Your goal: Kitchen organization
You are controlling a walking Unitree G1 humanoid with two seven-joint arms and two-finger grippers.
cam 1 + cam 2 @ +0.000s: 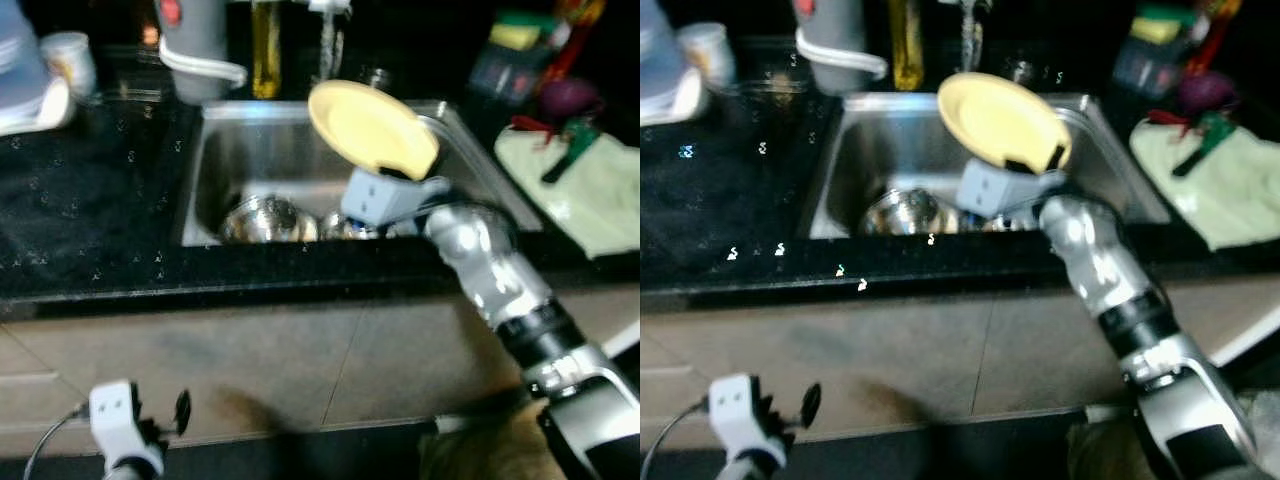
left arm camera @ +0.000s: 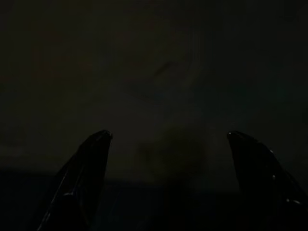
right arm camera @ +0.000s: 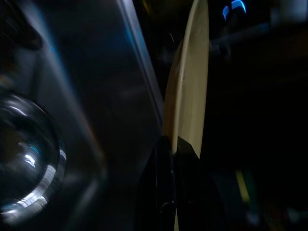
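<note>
Black counter [image 1: 90, 200] runs across your view, with a steel sink [image 1: 215, 150] sunk into its middle and pale cabinet fronts below its front edge. Your right gripper [image 1: 405, 172] is clamped on the lower rim of a yellow plate [image 1: 370, 125], holding it tilted above the sink's right side; in the right wrist view you see the plate [image 3: 190, 91] edge-on, pinched between the two black fingers [image 3: 166, 192]. At the sink's front wall sits a shiny steel bowl [image 1: 265, 220]. A green cloth [image 1: 590, 195] lies on the counter by the sink's right edge, and a grey appliance [image 1: 195, 40] stands at the back edge. Your left gripper [image 2: 168, 144] hangs low before the cabinets, its fingers spread apart and holding nothing.
</note>
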